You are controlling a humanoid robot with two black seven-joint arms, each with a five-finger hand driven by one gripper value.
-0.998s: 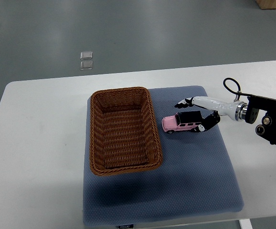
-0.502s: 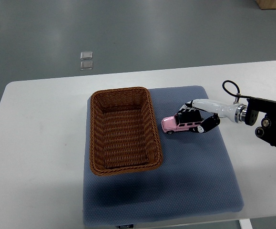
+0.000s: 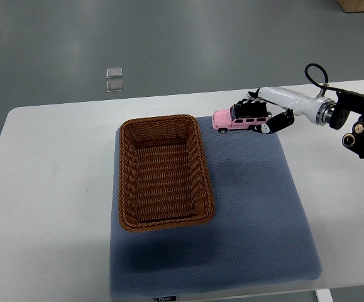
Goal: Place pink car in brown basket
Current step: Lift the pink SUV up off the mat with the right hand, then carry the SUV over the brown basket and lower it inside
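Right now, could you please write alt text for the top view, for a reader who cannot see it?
The robot's right hand holds a pink car lifted above the far edge of a blue mat, to the right of an empty brown basket. The basket sits on the mat on a white table. No left arm shows.

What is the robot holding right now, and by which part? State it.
The right hand holds the pink car, gripped at its rear end with fingers over the black roof, lifted clear of the blue mat beside the brown basket.
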